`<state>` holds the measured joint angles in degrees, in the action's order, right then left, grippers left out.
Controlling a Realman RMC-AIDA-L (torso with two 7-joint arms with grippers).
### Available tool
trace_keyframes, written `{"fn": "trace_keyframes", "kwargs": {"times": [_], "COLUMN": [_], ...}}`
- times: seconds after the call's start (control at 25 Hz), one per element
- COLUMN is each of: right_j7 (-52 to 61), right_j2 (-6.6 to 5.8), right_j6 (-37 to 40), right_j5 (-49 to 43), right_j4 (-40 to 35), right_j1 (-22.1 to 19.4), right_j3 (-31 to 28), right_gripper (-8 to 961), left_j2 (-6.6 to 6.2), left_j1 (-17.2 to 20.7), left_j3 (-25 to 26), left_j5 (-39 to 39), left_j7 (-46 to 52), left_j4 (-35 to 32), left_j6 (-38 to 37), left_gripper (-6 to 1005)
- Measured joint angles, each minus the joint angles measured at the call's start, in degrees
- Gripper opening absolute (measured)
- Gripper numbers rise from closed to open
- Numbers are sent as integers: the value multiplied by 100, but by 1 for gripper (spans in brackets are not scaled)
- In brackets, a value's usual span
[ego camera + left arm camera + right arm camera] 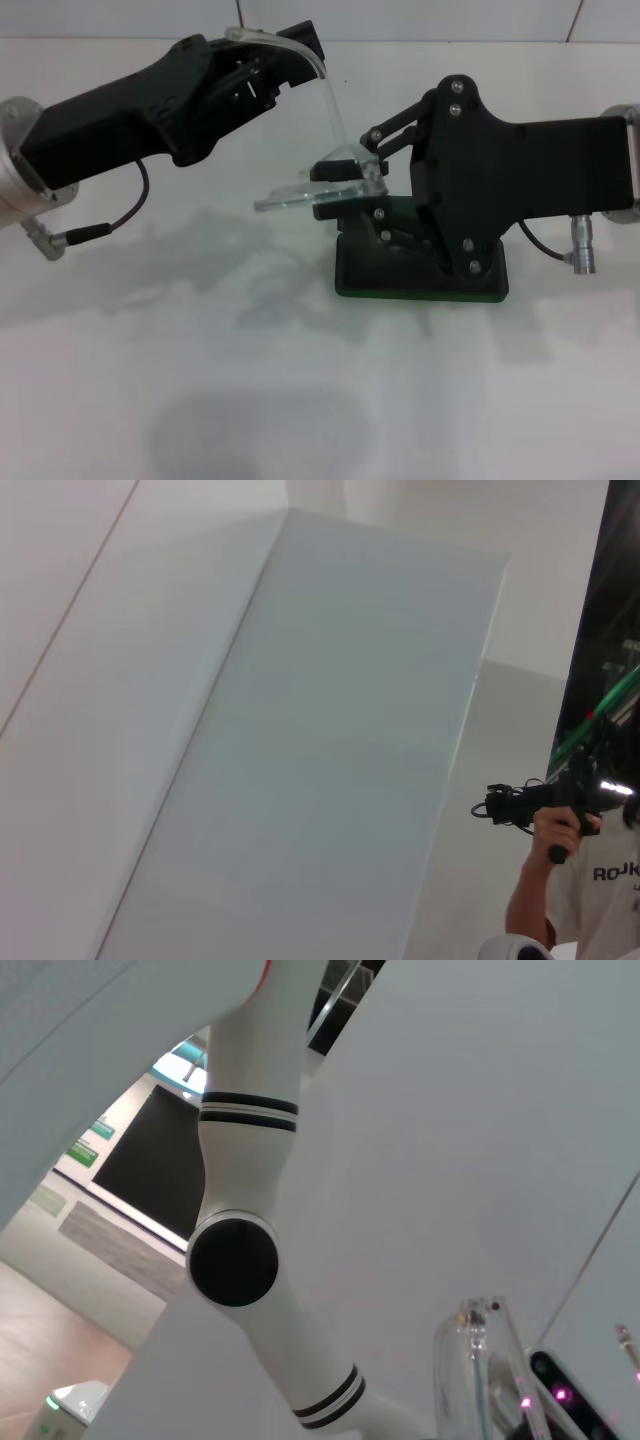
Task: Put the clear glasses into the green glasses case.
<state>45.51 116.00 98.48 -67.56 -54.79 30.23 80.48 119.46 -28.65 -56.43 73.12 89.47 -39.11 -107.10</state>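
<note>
White table (200, 400) — green case (420, 283).

A robot lab: white table (300, 400), person (585, 880) filming nearby

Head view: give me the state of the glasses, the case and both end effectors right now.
Glasses: off the table, one arm unfolded, held above the case by both end effectors.
Case: on the table, mostly hidden by the right arm; open or shut can't be told.
Left end effector: raised, shut on the glasses' arm tip.
Right end effector: shut on the glasses' front.
</note>
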Motion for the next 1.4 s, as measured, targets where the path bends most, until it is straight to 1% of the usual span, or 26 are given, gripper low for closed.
{"fn": "trace_keyframes", "kwargs": {"times": [0.48,0.84,1.16,1.4], "right_j7": [-5,-24,-150,-204], "right_j2": [8,19,16,12], "right_j6": [216,-53,-125,-153], "right_j5": [22,124,331,387], "right_j4": [76,166,556,643], "right_j1": [35,55,179,193], "right_j3": [145,146,121,101], "right_gripper": [114,114,114,114], "left_j2": [4,4,7,8], "left_j1": [11,2,22,51], "left_j3": [39,-24,-189,-199], "left_j5": [-26,-24,-27,-25], "left_j7": [0,-51,-143,-150], "left_j4": [9,9,9,9], "left_j6": [10,-30,-96,-100], "left_gripper": [131,131,131,131]}}
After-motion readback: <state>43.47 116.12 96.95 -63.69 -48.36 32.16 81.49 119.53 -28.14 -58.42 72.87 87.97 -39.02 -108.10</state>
